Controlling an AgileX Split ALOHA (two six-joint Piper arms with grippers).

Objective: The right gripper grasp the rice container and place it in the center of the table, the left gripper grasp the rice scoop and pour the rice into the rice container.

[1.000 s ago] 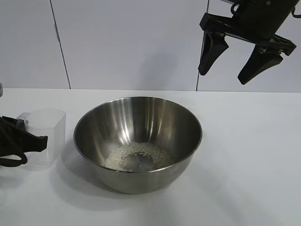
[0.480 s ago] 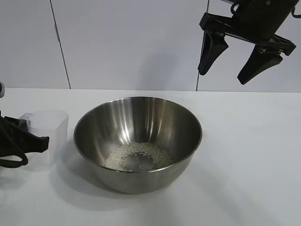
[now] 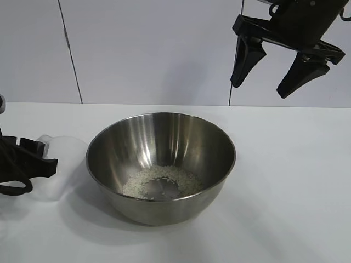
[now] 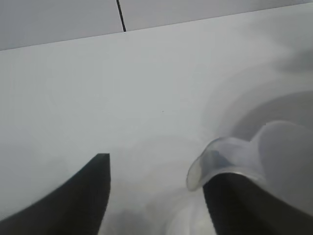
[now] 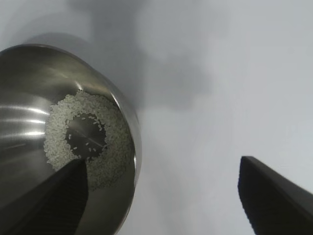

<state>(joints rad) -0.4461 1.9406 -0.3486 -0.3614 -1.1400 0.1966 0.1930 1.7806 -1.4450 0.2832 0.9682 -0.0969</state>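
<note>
The rice container (image 3: 160, 143), a large steel bowl, stands mid-table with the rice (image 3: 162, 181) ringed on its bottom. The rice scoop (image 3: 63, 159), a clear plastic cup, sits on the table (image 3: 290, 181) just left of the bowl; I cannot tell whether it stands upright. My left gripper (image 3: 43, 156) is at the far left beside it, jaws open. In the left wrist view the rice scoop (image 4: 230, 154) lies against one finger (image 4: 244, 205) of the left gripper (image 4: 157, 169). My right gripper (image 3: 269, 66) hangs open, high above the bowl's right side. The right wrist view shows the bowl (image 5: 29, 63) and rice (image 5: 115, 147) below the right gripper (image 5: 164, 166).
A white panelled wall (image 3: 153, 49) rises behind the table. Bare tabletop stretches to the right of the bowl (image 3: 296, 164) and in front of it.
The left gripper's jaws have spread and let go of the scoop, which has shifted slightly toward the bowl. The right arm and the bowl have not moved.
</note>
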